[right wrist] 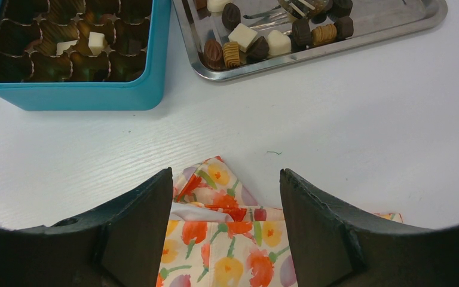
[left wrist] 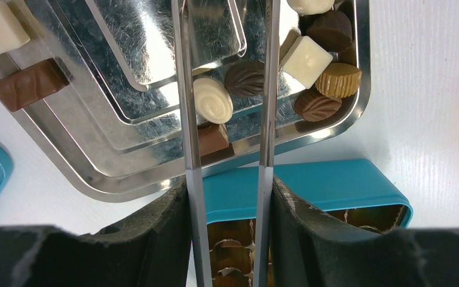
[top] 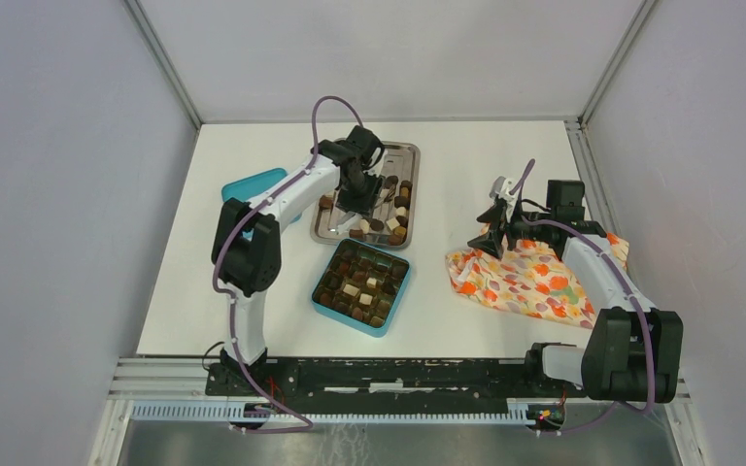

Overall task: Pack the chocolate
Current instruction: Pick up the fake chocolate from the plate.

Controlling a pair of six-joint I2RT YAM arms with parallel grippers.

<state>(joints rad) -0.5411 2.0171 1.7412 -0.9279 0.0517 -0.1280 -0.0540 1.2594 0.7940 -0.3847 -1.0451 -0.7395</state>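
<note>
Chocolate pieces (top: 393, 206), dark, mid-brown and white, lie along the near and right sides of the steel tray (top: 415, 175). More fill cells of the teal box (top: 389, 313). My left gripper (top: 359, 194) hangs over the tray, holding a pair of thin metal tongs (left wrist: 186, 119). Their two blades run up past a white swirl piece (left wrist: 213, 100) and a dark leaf piece (left wrist: 244, 79); the tips are out of frame. My right gripper (top: 498, 218) stands open above the orange floral cloth (top: 534, 282), with nothing between its fingers.
A teal lid (top: 253, 184) lies left of the tray, partly under the left arm. The box stands just in front of the tray. White walls enclose the table on three sides, and a metal rail runs along the near edge.
</note>
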